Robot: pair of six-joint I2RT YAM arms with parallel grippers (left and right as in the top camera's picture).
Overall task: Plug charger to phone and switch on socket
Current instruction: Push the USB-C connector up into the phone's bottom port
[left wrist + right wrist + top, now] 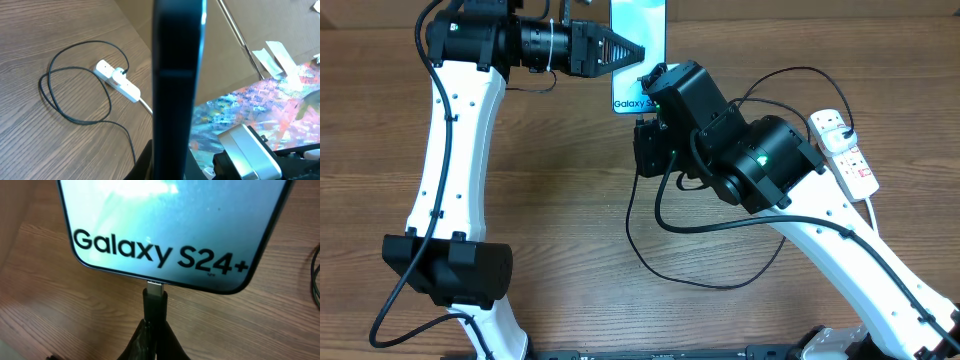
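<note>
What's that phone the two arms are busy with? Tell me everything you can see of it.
The phone is slim and dark-framed, with rounded corners and a lit pale blue-teal screen reading Galaxy S24+. The left end effector pinches one long side. The charger tip, gripped by the right end effector, meets its bottom port with metal showing.

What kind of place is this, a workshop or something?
Probably a robotics lab bench: two white-and-black robot arms at a wood-grain table, with a white power strip and a lit smartphone.
</note>
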